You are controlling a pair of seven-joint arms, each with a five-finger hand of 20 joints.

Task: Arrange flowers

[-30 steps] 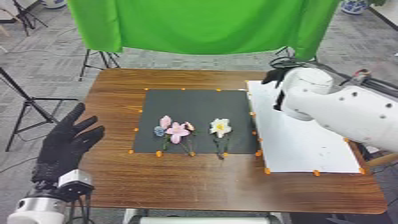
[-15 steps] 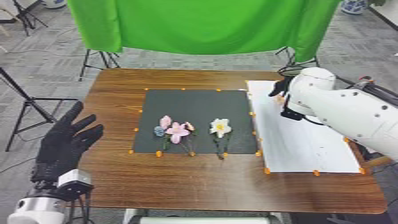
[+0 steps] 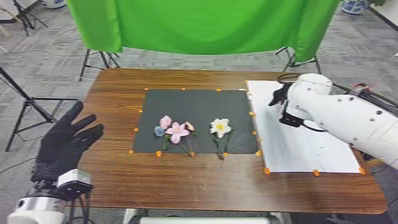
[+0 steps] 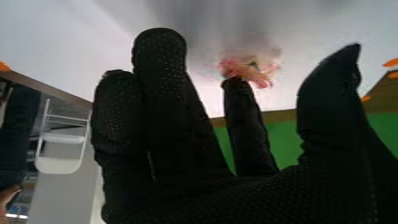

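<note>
Flowers [image 3: 178,132] lie on the dark sheet [image 3: 191,105], grouped toward its near side: a large pink bloom with a pink bud [image 3: 165,121], a blue bloom [image 3: 159,131] and a small peach bloom [image 3: 189,126] close around it, and to their right a white bloom [image 3: 219,127] with a yellow centre, set a little apart. Their stems run toward me, and the white bloom's reaches past the sheet's near edge. My right hand [image 3: 279,95] is over the far part of the white sheet [image 3: 311,150], beside the dark one. In the right wrist view I see that hand's [image 4: 213,190] fingers mostly straight, some close together and one standing apart from them, with my thumb spread well away. Just past the tip of the one apart is another pink flower [image 4: 251,69], seen against the white sheet; my fingertip overlaps it, but I cannot tell whether I touch it. Nothing is pinched between that finger and my thumb. My left hand [image 3: 64,137] is at the left side of the brown table [image 3: 178,185], fingers extended and spread, well apart from the blooms. Orange markers [image 3: 267,171] dot the edges of both sheets, and a green cloth [image 3: 195,25] hangs beyond the table.
</note>
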